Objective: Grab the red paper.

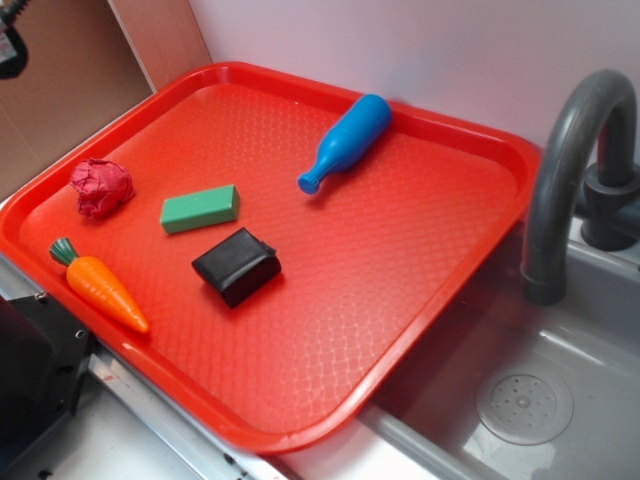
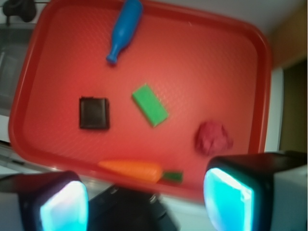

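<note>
Red paper: I see the crumpled red paper lying near the tray's left rim, beside the green block.
Neighbours: carrot, black block, blue bottle.
Gripper: my gripper is spread wide, empty; only blurred fingertips show, cropped at the wrist view's bottom.

Exterior view: illumination is even and diffuse, moderately bright. The tray surface shows a soft pale sheen toward its right half; texture is sharp across the frame. Objects on the tray cast only short, faint shadows. The lower-left corner beyond the tray rim is dark.

Wrist view: overall soft focus (tray texture barely resolved). The fingers below the tray's near rim are strongly blurred, their inner faces glowing cyan-white. Frame corners darken.
</note>
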Tool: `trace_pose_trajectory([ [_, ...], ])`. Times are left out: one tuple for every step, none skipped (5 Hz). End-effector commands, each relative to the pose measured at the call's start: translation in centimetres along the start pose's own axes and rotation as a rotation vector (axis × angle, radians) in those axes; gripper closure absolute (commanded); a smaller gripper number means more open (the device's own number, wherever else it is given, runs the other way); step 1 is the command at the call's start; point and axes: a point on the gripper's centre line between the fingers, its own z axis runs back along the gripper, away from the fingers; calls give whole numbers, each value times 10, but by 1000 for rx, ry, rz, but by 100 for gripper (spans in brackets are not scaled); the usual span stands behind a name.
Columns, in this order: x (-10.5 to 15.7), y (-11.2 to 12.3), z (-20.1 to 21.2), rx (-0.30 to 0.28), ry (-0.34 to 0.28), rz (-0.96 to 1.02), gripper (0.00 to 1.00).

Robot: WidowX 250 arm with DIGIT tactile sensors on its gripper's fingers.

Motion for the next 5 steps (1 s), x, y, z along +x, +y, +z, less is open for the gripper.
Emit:
trace_pose_trajectory([
  [7,36,-29,58,-13,-146,0],
  [6,49,-45,97,20,-152,0],
  [4,61,-62,150,56,-151,0],
  [1,72,-79,175,99,-131,0],
  [0,83,-98,170,145,-122,0],
])
